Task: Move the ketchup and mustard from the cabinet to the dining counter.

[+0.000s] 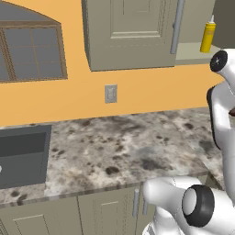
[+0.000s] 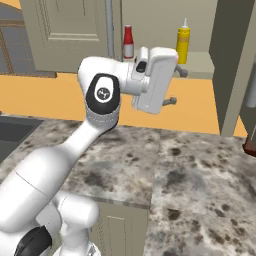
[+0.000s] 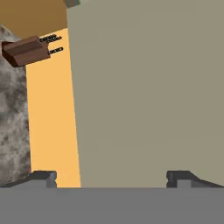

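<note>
Open cabinet (image 2: 75, 30), shelf contents left to right: ketchup (image 2: 128, 42), upright; mustard (image 2: 183, 45), upright, well apart from it. Below and between them: gripper (image 2: 176, 86), jaws spread wide, holding nothing, fingers (image 3: 43, 177) facing a cabinet panel.

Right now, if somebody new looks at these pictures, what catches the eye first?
The open cabinet above the orange wall, with the ketchup and the taller mustard standing apart on its shelf. Just below them the white arm holds its hand sideways, fingers open and empty, over the speckled granite counter.
</note>
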{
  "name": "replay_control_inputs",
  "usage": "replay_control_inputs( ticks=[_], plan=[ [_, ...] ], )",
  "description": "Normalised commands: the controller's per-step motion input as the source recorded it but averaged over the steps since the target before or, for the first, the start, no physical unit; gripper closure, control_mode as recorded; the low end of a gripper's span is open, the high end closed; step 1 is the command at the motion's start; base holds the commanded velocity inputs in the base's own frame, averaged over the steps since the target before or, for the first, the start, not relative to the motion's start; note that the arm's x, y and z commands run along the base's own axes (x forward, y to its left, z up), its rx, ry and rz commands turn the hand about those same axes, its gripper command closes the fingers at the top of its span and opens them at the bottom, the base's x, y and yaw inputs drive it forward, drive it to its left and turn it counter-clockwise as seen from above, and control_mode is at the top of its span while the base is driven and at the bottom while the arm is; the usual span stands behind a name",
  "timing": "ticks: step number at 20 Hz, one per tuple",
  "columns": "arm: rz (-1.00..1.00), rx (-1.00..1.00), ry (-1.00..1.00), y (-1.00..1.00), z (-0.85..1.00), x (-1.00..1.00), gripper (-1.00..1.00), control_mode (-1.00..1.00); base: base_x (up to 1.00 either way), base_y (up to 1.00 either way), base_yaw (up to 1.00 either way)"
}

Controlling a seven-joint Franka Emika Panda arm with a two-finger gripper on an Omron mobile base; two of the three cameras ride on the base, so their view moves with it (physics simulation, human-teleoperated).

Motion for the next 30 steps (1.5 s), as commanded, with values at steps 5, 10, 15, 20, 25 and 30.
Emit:
replay_control_inputs(
  ticks=[5,10,15,20,25,30],
  plan=[
    [0.04,0.33,-0.60,0.96,0.11,-0.32,-1.00,-1.00,0.00,0.00,0.00],
    [0.10,0.42,-0.65,0.90,-0.01,-0.14,-1.00,-1.00,0.00,0.00,0.00],
    [0.51,0.51,-0.32,0.72,-0.28,0.00,-1.00,-1.00,0.00,0.00,0.00],
    [0.75,0.40,-0.11,0.40,-0.22,0.02,-1.00,-1.00,0.00,0.00,0.00],
    [0.54,0.31,-0.25,0.64,0.06,0.02,-1.00,-1.00,0.00,0.00,0.00],
    [0.09,0.21,-0.27,0.23,0.28,0.00,-1.00,-1.00,0.00,0.00,0.00]
  ],
)
